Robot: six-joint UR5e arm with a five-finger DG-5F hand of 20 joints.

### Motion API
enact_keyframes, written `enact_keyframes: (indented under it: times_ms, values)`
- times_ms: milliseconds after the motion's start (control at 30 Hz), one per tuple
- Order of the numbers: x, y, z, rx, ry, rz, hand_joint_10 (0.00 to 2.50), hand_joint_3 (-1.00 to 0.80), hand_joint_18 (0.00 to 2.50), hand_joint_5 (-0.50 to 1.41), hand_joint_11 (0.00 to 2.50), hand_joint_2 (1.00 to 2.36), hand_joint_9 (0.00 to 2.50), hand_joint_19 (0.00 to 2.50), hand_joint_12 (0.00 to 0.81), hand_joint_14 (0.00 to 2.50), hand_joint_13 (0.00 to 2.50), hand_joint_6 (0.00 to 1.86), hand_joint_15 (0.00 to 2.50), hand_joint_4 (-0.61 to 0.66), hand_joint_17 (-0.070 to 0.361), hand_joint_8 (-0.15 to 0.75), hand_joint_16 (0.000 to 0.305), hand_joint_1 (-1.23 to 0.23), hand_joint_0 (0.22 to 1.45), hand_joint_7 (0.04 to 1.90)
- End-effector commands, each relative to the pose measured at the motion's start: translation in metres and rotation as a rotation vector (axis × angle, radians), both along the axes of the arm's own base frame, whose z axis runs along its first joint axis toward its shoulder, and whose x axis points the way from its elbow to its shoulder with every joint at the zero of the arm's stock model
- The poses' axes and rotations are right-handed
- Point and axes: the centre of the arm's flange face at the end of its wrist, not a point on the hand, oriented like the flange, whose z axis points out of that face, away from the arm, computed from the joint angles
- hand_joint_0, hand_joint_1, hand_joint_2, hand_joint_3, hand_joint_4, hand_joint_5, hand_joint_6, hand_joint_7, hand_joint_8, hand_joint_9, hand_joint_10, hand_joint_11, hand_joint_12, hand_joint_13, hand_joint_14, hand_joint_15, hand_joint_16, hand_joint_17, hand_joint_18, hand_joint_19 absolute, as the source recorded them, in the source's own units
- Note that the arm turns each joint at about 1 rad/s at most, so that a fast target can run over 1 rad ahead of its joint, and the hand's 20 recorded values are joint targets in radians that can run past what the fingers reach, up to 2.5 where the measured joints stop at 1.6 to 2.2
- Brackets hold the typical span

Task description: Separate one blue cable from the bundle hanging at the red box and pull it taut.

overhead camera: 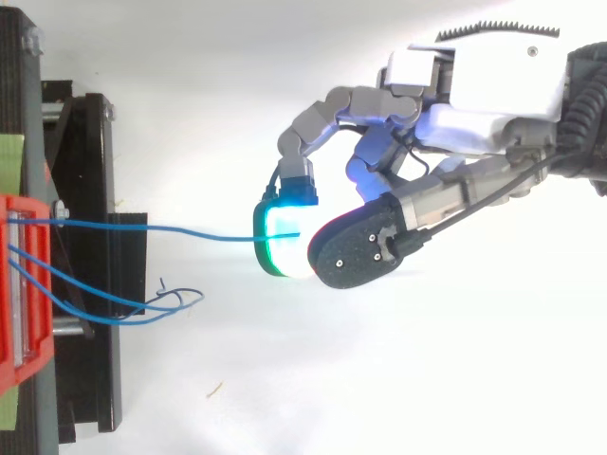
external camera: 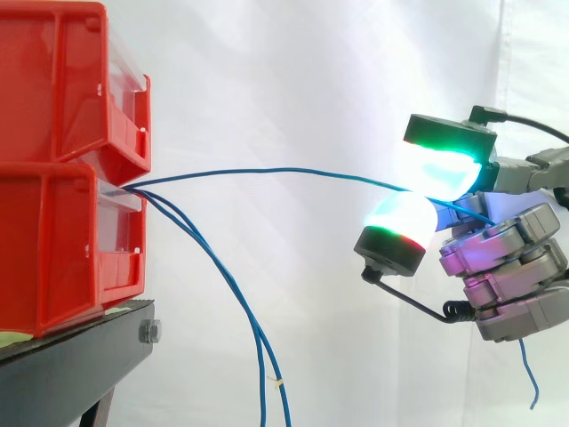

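One thin blue cable (external camera: 293, 170) runs nearly level from the stacked red plastic bins (external camera: 62, 222) to the hand (external camera: 511, 276), pinched between its glowing pads (external camera: 440, 169). Two other blue cables (external camera: 247, 313) hang slack beside the black stand (external camera: 71, 365). Separation looks done; slight sag shows. Next move calls for drawing away from the bins, grip firm.

Far across from the hand (external camera: 511, 267): smooth, glossy red plastic bins (external camera: 53, 178) on a matt black metal stand (external camera: 71, 365). At the pads (external camera: 440, 169): thin blue cable (external camera: 267, 171), smooth plastic sheath. Milky, translucent pad faces; matt black backs. Behind, white cloth curtain (external camera: 311, 53), softly folded.
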Motion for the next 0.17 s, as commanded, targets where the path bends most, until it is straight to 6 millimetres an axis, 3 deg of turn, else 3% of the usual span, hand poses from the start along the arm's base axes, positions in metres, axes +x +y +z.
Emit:
enact_keyframes:
  times_ms: [0,133]
  values:
    - [-0.0003,-0.0001,-0.0002,0.0,0.001,0.0,1.25,-0.33,1.34,-0.21,1.23,1.01,1.08,1.63,0.316,1.53,1.12,0.93,1.42,-0.07,0.072,0.274,0.032,-0.77,0.74,0.96]
    - [-0.0001,-0.0001,-0.0001,0.0,0.0,0.0,1.25,-0.33,1.34,-0.21,1.23,1.01,1.08,1.63,0.323,1.53,1.12,0.93,1.41,-0.07,0.072,0.282,0.032,-0.77,0.74,0.96]
